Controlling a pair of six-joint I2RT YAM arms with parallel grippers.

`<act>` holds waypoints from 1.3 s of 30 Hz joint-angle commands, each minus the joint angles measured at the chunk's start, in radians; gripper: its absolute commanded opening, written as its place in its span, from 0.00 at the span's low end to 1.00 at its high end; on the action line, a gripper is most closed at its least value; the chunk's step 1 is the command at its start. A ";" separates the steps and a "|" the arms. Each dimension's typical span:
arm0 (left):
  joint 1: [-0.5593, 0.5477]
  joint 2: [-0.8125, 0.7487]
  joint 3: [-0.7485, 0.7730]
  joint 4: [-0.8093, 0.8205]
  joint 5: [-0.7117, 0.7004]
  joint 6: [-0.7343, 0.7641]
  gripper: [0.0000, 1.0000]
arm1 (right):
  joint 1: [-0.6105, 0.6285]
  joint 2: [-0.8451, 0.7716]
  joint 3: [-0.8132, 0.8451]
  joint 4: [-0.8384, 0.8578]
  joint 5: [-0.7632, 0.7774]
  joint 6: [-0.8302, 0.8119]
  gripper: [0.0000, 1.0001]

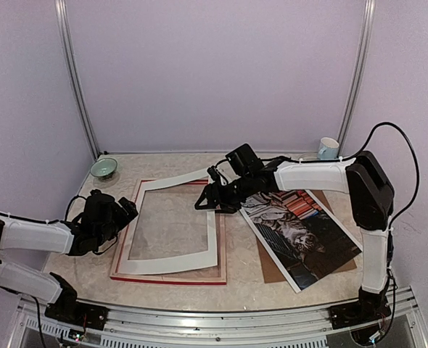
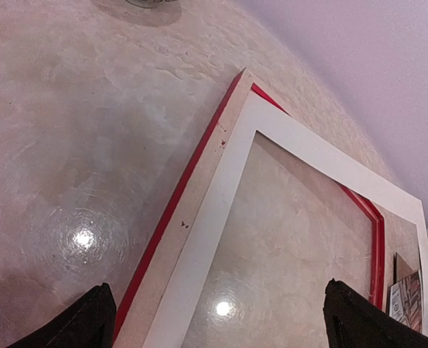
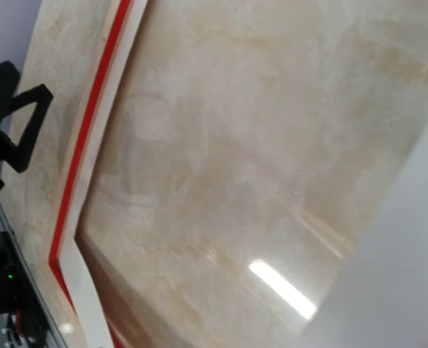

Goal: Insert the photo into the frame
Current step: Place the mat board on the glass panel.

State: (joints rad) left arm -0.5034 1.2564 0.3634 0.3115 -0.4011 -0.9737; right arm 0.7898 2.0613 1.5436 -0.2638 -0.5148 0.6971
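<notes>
The photo (image 1: 301, 232) is lying right of the frame (image 1: 192, 275), near the right gripper (image 1: 208, 199), whose fingers are partly open. The left gripper (image 2: 221, 322) is hovering over the frame's left edge, fingers spread wide, holding nothing.

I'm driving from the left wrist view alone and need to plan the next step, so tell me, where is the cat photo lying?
Observer: The photo lies face up on the table, to the right of the frame, resting partly on a brown backing board.
Operator: And where is the right hand?
Observer: The right hand is over the far right corner of the white mat, which sits askew on the frame. I cannot tell whether it grips the mat.
</notes>
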 commanded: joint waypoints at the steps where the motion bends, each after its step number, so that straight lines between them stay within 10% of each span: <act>1: 0.009 -0.017 -0.013 -0.001 -0.010 -0.001 0.99 | 0.009 -0.064 0.030 -0.082 0.048 -0.068 0.65; 9: 0.011 -0.019 -0.014 -0.002 -0.007 -0.001 0.99 | 0.010 -0.122 0.024 -0.160 0.191 -0.156 0.98; 17: 0.011 -0.019 -0.011 0.000 -0.002 -0.001 0.99 | -0.001 -0.181 0.000 -0.208 0.351 -0.225 0.99; 39: -0.118 0.013 0.106 -0.006 -0.036 0.115 0.99 | -0.349 -0.423 -0.479 0.036 0.102 -0.187 0.99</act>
State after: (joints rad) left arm -0.5686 1.2499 0.3954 0.3042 -0.3996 -0.9237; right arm 0.4889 1.7023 1.1007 -0.2527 -0.3836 0.5217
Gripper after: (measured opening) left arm 0.989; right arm 0.991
